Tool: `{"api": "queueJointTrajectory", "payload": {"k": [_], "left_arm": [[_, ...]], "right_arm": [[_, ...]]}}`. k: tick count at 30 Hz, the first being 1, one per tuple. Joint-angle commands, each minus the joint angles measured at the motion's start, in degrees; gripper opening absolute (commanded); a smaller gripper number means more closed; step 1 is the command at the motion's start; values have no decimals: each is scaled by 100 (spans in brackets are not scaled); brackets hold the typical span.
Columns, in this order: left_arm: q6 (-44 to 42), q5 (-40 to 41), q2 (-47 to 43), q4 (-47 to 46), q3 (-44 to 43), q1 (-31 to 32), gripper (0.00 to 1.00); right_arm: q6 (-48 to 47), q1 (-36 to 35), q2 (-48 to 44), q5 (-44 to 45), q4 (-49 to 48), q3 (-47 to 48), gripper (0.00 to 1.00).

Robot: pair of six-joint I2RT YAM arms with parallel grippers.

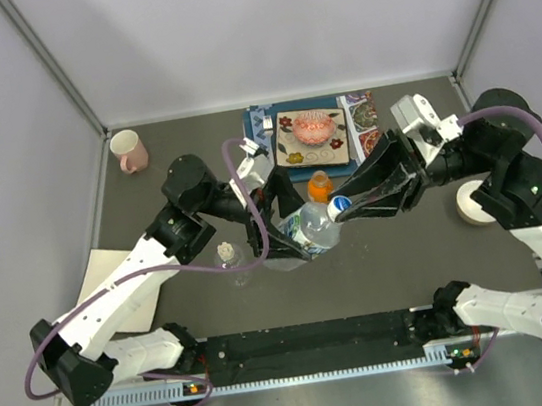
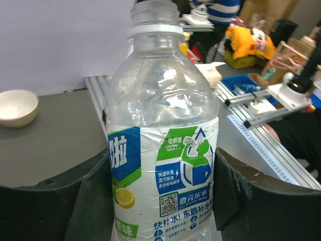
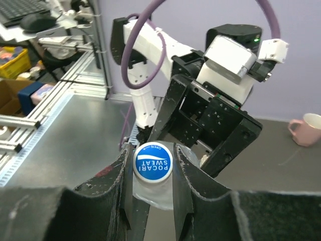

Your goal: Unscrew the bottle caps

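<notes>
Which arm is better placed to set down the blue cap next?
Right. The right gripper grips the blue cap on both sides. The left gripper clamps the bottle by its body, so it is probably best left steadying it.

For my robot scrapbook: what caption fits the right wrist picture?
Right gripper pinches the blue cap while left gripper holds the bottle.

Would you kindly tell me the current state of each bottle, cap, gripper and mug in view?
labelled bottle: tilted, clamped in left gripper
blue cap: off the bottle's mouth, pinched by right gripper
orange bottle: upright, capped
plain clear bottle: upright, capped
pink mug: upright
</notes>
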State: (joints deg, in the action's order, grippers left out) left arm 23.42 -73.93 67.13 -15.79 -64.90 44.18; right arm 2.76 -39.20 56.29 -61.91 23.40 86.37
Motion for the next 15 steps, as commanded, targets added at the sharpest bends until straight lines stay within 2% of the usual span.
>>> {"api": "queueJointTrajectory", "payload": {"k": [1, 3, 4, 6, 7, 9, 10, 12, 13, 15], "left_arm": [[-566, 1073, -69, 848, -154, -112, 46], [-715, 1222, -112, 963, -128, -112, 46], [-768, 1371, -139, 1060, -93, -112, 46], [-891, 1521, -218, 1139, -49, -112, 46], [-927, 1626, -253, 1175, -5, -112, 46], [-1084, 1908, -358, 1332, 4, -112, 46], [-1137, 2013, -402, 1403, 30, -112, 46], [-1304, 2330, -569, 1544, 57, -103, 46], [-1357, 2435, -639, 1561, 92, -112, 46], [-1454, 2750, -841, 1553, 136, -103, 46]], "right_arm": [[382, -44, -426, 1334, -440, 232, 0], [409, -44, -566, 2057, -686, 65, 0], [444, -44, -697, 2713, -740, -57, 0], [418, -35, -830, 3322, -837, -207, 0], [409, -35, -944, 4004, -837, -382, 0], [383, -44, -1041, 4868, -662, -602, 0], [409, -35, -1085, 5821, -548, -873, 0], [461, -44, -1112, 6617, -215, -1226, 0], [610, -44, -1120, 7248, -126, -1680, 0], [786, -53, -1208, 7587, -64, -2227, 0]]}}
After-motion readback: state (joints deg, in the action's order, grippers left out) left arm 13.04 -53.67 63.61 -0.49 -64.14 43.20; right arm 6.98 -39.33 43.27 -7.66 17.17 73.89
